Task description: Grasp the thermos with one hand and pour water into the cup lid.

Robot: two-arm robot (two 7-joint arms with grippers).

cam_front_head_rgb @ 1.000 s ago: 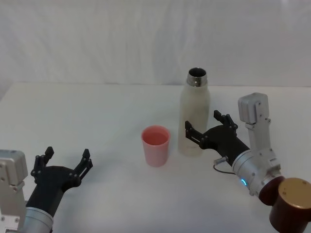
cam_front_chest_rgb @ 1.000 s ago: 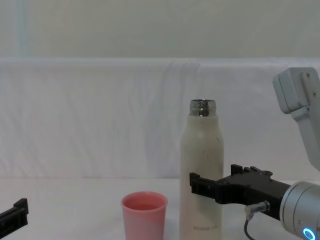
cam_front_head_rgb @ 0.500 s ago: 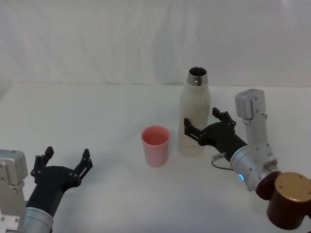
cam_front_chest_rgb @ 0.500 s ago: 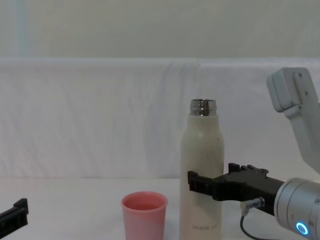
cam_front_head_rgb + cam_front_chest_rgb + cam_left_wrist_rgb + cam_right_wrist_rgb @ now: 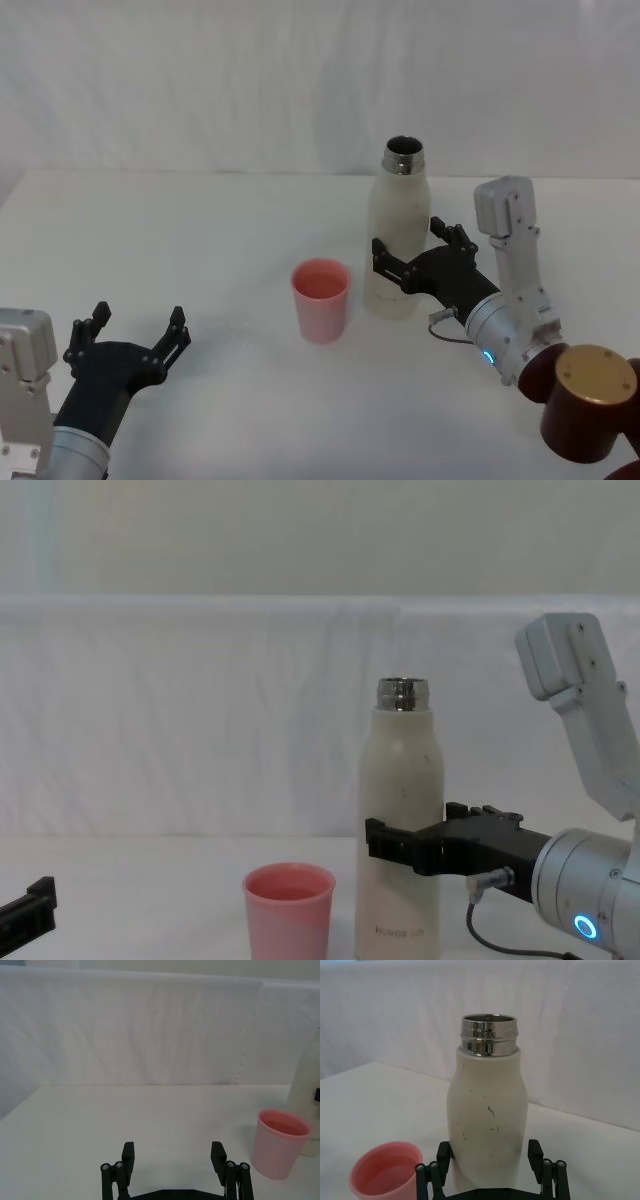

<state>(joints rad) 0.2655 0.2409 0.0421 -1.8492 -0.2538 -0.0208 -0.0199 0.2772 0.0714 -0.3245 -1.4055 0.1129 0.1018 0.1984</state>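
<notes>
Thermos (image 5: 400, 235) is shown upright on the white table (image 5: 200, 250), uncapped, w/ the pink cup lid (image 5: 320, 300) just beside it on the robot's left, apart from it. R. gripper (image 5: 412, 258) is placed around the thermos's lower body, jaws wide open, one either side; contact cannot be told. L. gripper (image 5: 135, 333) is held low at near left, well apart from both, jaws open and holding nothing.

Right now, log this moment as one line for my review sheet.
right gripper: open, straddling thermos | thermos: upright, uncapped | cup lid: beside it, apart | left gripper: open, parked
</notes>
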